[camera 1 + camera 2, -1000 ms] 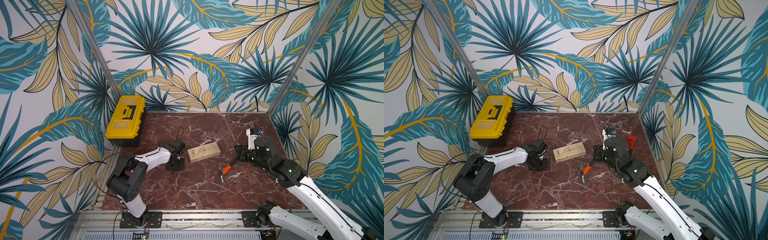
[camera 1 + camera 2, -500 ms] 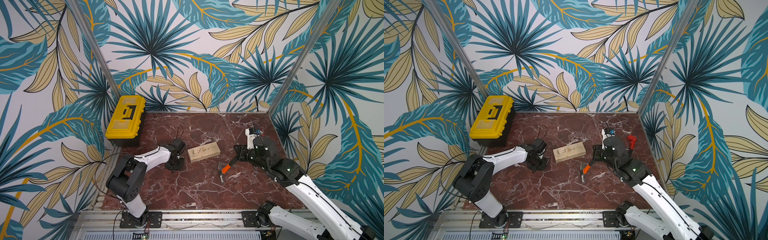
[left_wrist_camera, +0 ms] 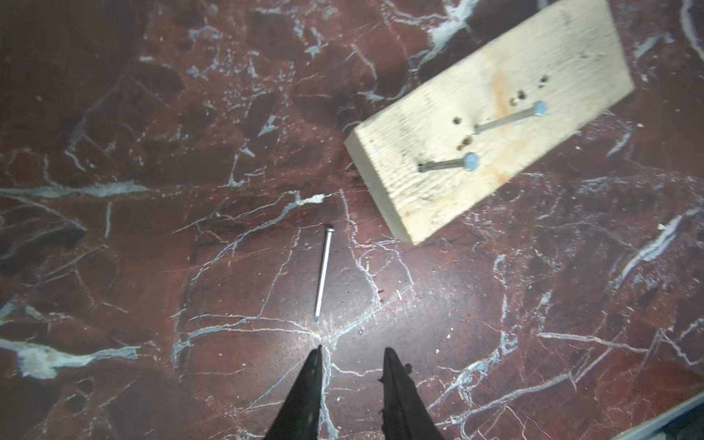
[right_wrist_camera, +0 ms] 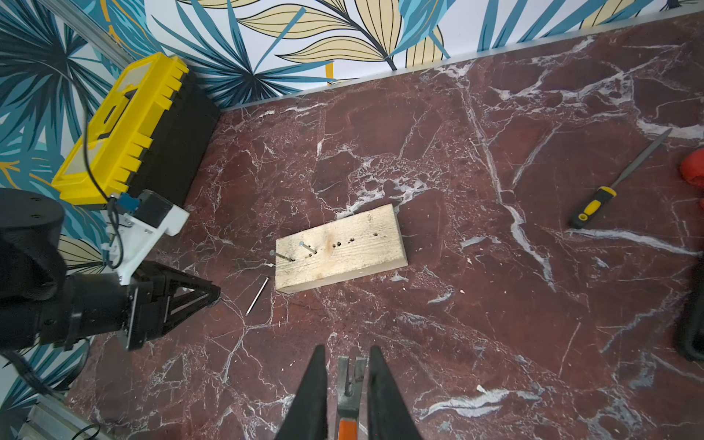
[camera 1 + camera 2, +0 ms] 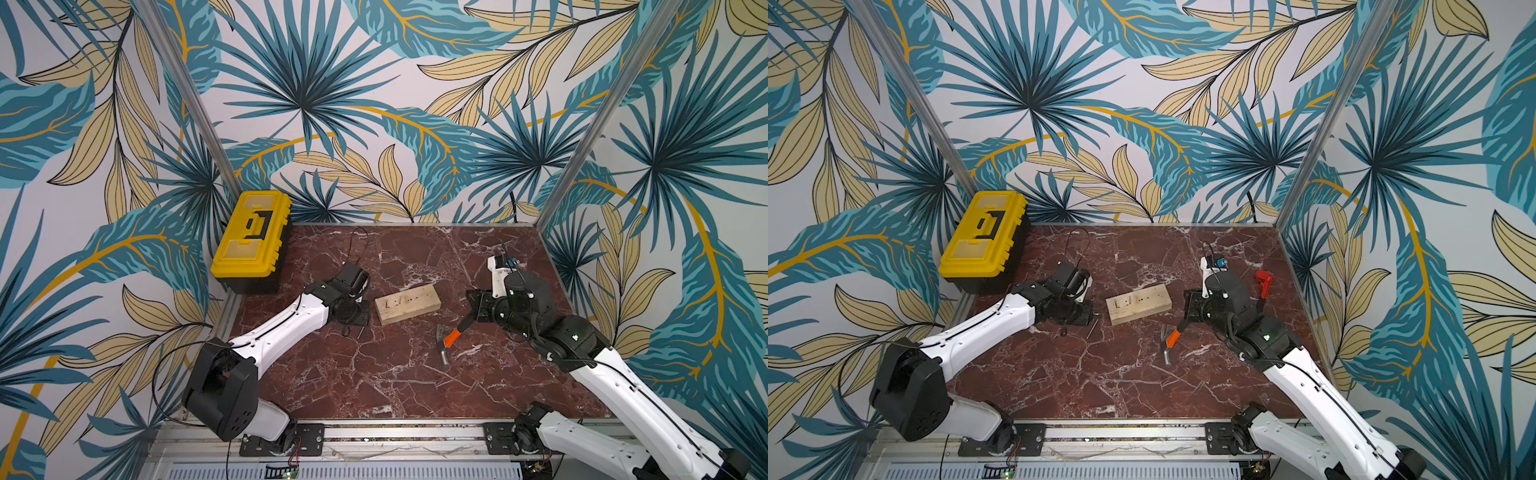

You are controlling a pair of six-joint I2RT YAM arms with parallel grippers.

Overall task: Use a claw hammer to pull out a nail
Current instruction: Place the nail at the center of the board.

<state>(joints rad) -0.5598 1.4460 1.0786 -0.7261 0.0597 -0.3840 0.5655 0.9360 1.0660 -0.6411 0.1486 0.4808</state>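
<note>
A claw hammer with a silver head, orange upper shaft and black lower handle sits in the right half of a dark red marble table. It is near a wood block but apart from it, on the block's right and closer to the table's front edge. The right gripper is clamped on the hammer. Seen from the right wrist, its two black fingers press either side of the black lower handle, with the forked claw showing between the tips. In both top views the handle slants up and back into this gripper while the head points down at the table. Whether the head touches the marble cannot be told.

The pale block lies flat near the table's middle. In it stand two nails, both leaning, beside a row of small empty holes. A loose nail lies flat on the marble just off the block's left end.

The left gripper hangs just beside that loose nail, its jaws apart with only bare marble between them.

A yellow toolbox with a black base sits closed in the far left corner. A file with a black and yellow handle and a red-headed wrench lie near the right wall.
</note>
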